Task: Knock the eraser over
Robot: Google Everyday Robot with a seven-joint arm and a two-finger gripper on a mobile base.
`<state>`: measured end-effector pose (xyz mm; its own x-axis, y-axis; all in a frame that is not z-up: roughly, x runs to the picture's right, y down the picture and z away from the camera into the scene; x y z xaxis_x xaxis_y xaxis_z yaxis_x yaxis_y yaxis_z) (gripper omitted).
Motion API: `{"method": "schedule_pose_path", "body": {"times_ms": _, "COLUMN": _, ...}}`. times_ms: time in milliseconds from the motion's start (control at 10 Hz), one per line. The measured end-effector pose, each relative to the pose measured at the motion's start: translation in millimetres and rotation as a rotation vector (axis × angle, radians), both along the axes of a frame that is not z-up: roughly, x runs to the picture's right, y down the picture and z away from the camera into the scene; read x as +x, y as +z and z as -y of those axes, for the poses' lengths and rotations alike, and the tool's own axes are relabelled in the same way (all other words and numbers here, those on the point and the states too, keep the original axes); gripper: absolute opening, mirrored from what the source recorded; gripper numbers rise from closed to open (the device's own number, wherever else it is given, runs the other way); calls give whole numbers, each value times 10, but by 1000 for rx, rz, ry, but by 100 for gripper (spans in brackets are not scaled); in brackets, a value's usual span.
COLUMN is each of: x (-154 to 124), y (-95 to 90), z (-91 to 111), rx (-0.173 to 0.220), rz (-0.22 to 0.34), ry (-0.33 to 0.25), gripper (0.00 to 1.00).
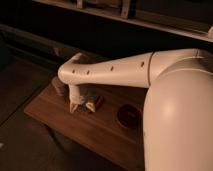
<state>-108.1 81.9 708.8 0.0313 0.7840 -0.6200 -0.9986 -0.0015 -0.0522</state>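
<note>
- Reaching down from the bent wrist of the white arm [115,70], the gripper [75,103] is over the wooden table [65,122]; how high its tip is I can't tell from where I stand.
- Its two fingertips are apart; just how wide it is open I can't tell, it is too dim down there.
- The eraser [94,104] shows just beside the gripper in my view, on the side toward the robot's body, and I can't say if they touch. Its reddish edge shows; whether it stands or lies is unclear.
- A pale cylinder [58,86] stands behind the gripper on the other side, near the table's far corner.
- A dark red dish [129,115] sits past the eraser, well apart from the gripper.
</note>
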Motion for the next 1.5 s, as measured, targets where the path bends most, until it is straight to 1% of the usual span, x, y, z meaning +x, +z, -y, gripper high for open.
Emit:
{"method": "schedule_pose_path", "body": {"times_ms": 100, "x": 26, "y": 57, "z": 115, "rx": 16, "rz": -9, "ry": 28, "gripper": 65}}
{"method": "schedule_pose_path", "body": {"times_ms": 200, "x": 70, "y": 148, "z": 268, "rx": 32, "rz": -21, "ry": 72, "gripper": 65}}
{"method": "schedule_pose_path", "body": {"times_ms": 300, "x": 92, "y": 197, "z": 326, "rx": 33, "rz": -29, "ry": 91, "gripper": 65}}
{"method": "schedule_pose_path", "body": {"times_ms": 400, "x": 96, "y": 233, "z": 356, "rx": 31, "rz": -32, "ry": 101, "gripper": 62}}
{"method": "schedule_pose_path", "body": {"times_ms": 500, "x": 82, "y": 259, "z": 378, "rx": 30, "rz": -33, "ry": 106, "gripper": 56}}
{"method": "schedule_pose_path", "body": {"times_ms": 600, "x": 25, "y": 267, "z": 421, "rx": 31, "rz": -30, "ry": 106, "gripper": 43}}
{"method": "schedule_pose_path", "body": {"times_ms": 700, "x": -54, "y": 253, "z": 465, "rx": 35, "rz": -29, "ry": 116, "gripper": 32}}
{"method": "schedule_pose_path", "body": {"times_ms": 800, "x": -126, "y": 226, "z": 508, "rx": 41, "rz": -28, "ry": 132, "gripper": 24}}
{"method": "schedule_pose_path", "body": {"times_ms": 900, "x": -231, "y": 189, "z": 564, "rx": 51, "rz": -29, "ry": 153, "gripper": 12}}
{"method": "schedule_pose_path", "body": {"times_ms": 1000, "x": -299, "y": 169, "z": 594, "rx": 55, "rz": -30, "ry": 158, "gripper": 5}}
{"method": "schedule_pose_path", "body": {"times_ms": 1100, "x": -401, "y": 153, "z": 619, "rx": 57, "rz": -28, "ry": 157, "gripper": 0}}
{"method": "schedule_pose_path", "body": {"times_ms": 1200, "x": -516, "y": 188, "z": 624, "rx": 51, "rz": -25, "ry": 142, "gripper": 0}}
{"method": "schedule_pose_path", "body": {"times_ms": 1300, "x": -534, "y": 240, "z": 628, "rx": 41, "rz": -26, "ry": 125, "gripper": 0}}
{"method": "schedule_pose_path", "body": {"times_ms": 1500, "x": -565, "y": 420, "z": 665, "rx": 17, "rz": -25, "ry": 94, "gripper": 0}}
